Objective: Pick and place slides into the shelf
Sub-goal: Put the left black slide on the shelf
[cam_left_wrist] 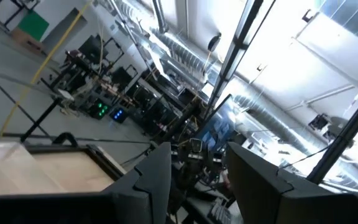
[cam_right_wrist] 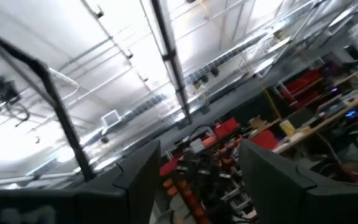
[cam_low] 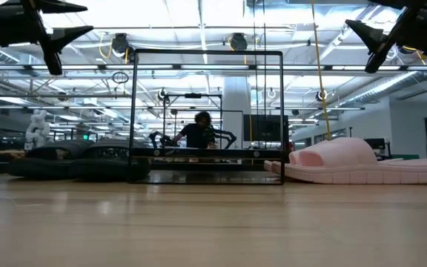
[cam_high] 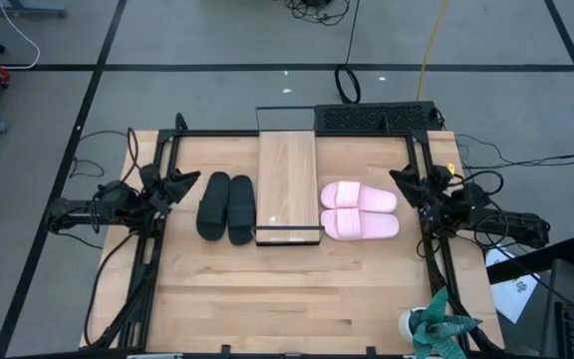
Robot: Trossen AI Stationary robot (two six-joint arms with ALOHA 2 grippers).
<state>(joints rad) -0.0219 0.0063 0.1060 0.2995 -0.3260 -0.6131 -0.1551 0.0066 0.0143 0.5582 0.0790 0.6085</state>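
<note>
The black slides (cam_high: 226, 207) lie side by side on the counter (cam_high: 287, 294), just beside the shelf (cam_high: 287, 186) on its left-arm side, their long axes parallel to the shelf's long edge. The pink slides (cam_high: 359, 210) sit on the shelf's other side, touching each other, their long axes crosswise to the shelf. The shelf's board is bare, so no slide has been placed yet.

The left gripper (cam_high: 185, 184) hangs above the counter with its fingers partly open and empty; the black pair lies just ahead of those fingers, toward the shelf. The right gripper (cam_high: 404, 179) mirrors it, fingers about half open and holding nothing, with the pink pair just ahead toward the shelf. Each arm is clearly nearer its own pair.
</note>
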